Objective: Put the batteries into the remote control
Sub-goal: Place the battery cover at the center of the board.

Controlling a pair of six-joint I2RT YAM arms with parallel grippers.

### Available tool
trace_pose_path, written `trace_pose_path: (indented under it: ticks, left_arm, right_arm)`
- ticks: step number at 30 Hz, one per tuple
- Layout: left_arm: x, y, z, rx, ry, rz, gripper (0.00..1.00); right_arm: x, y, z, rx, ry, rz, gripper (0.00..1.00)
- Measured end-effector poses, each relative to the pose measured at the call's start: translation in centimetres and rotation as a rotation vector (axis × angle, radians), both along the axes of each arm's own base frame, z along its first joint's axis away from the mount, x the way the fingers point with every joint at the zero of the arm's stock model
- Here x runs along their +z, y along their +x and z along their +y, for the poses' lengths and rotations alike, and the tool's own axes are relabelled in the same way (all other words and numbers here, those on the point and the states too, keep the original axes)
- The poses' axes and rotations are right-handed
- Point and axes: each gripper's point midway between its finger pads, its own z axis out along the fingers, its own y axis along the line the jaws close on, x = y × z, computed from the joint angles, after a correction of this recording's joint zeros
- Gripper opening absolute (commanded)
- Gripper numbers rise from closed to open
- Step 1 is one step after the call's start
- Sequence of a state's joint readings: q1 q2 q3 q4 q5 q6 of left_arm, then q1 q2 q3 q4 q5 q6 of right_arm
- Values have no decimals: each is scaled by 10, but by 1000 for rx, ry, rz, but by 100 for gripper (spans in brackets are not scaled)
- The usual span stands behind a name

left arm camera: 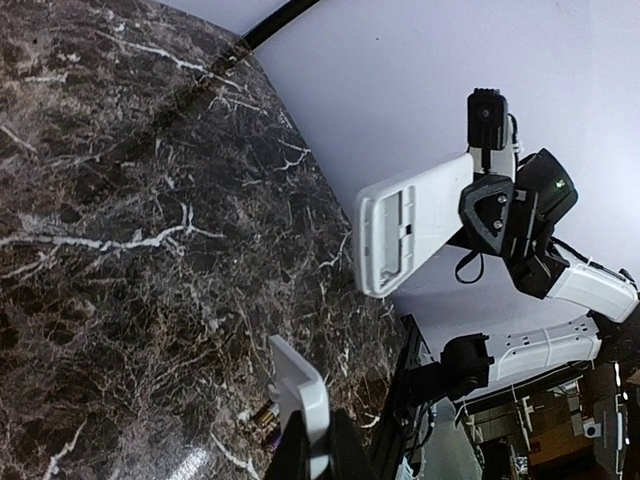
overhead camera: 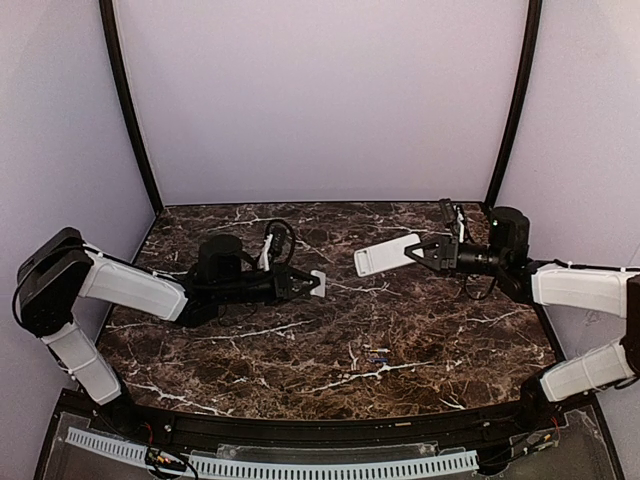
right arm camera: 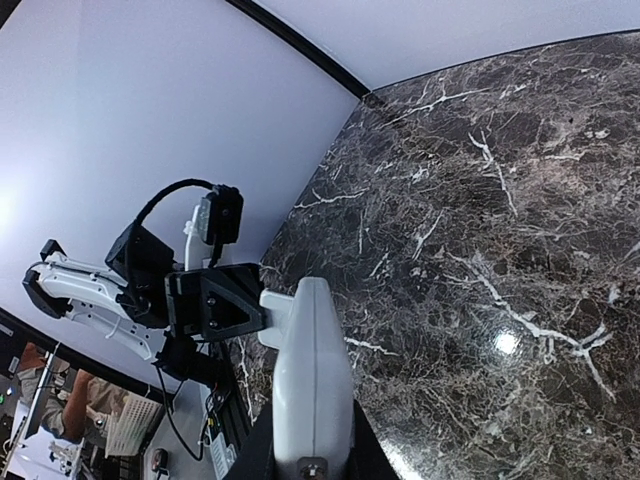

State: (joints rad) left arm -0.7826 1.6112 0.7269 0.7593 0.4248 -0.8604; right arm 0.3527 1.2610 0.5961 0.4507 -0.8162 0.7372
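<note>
My right gripper (overhead camera: 428,250) is shut on the white remote control (overhead camera: 387,255) and holds it above the table at the right of middle. In the left wrist view the remote (left arm camera: 415,222) shows its plain back with the open battery bay. In the right wrist view I see it edge-on (right arm camera: 312,380). My left gripper (overhead camera: 305,284) is shut on the small white flat cover piece (overhead camera: 318,282), also seen in the left wrist view (left arm camera: 300,395). The batteries (overhead camera: 376,353) lie on the table nearer the front, partly hidden behind the cover in the left wrist view (left arm camera: 262,418).
The dark marble table (overhead camera: 250,340) is ringed by pale walls and two black corner posts (overhead camera: 125,100). A black rail and a white ribbed strip (overhead camera: 300,465) run along the front edge.
</note>
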Motion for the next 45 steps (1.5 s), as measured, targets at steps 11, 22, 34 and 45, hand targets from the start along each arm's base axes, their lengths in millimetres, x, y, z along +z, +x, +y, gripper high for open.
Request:
trace_pose_path:
  ticks: [11,22,34,45]
  left_arm:
    - [-63,-6,-6,-40,44,139,8]
    - [-102,-8,0,-34,61,238,14]
    - [-118,0,15,21,89,282,30]
    - [-78,-4,29,13,253,8,61]
  right_arm:
    - [5,-19,-4,84,30,-2,0]
    - [17,-46,-2,213,60,-20,0]
    - [9,-57,-3,252,42,14,0]
    - [-1,-61,-7,255,1,22,0]
